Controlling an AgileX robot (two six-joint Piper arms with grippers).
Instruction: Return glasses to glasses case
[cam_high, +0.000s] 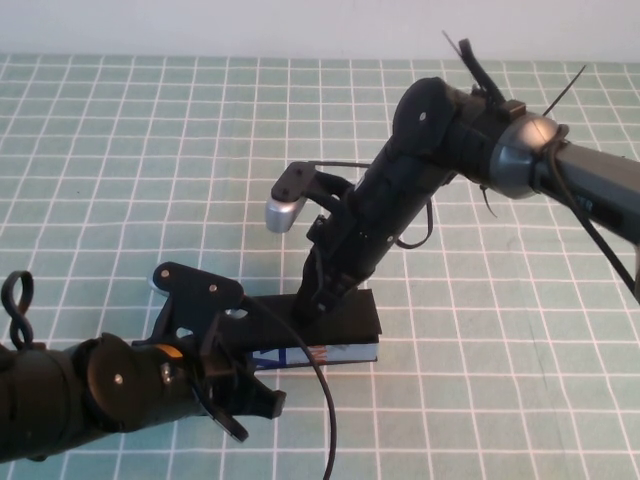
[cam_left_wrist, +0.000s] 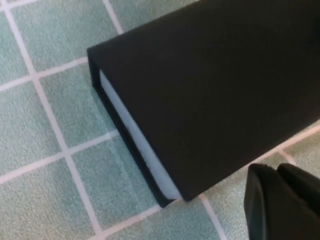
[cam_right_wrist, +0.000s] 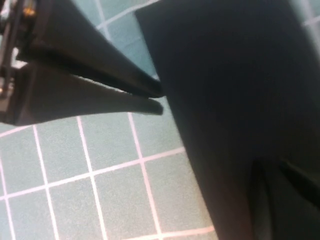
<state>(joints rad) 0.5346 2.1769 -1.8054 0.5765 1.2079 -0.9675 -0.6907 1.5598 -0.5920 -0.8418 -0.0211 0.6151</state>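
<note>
The glasses case (cam_high: 345, 318) lies in the middle of the table with its black lid down; its light blue front side (cam_high: 330, 353) shows below the lid. The glasses are hidden. My right gripper (cam_high: 312, 303) is shut and its tip rests on the lid; its fingers (cam_right_wrist: 280, 200) show dark against the lid (cam_right_wrist: 235, 75). My left gripper (cam_high: 262, 398) is shut and empty at the case's front left corner. Its fingers (cam_left_wrist: 280, 205) sit beside the case (cam_left_wrist: 210, 85), and they also show in the right wrist view (cam_right_wrist: 100, 95), tips at the lid's edge.
The table (cam_high: 150, 150) is covered by a green mat with a white grid. A black cable (cam_high: 325, 400) hangs from the left arm in front of the case.
</note>
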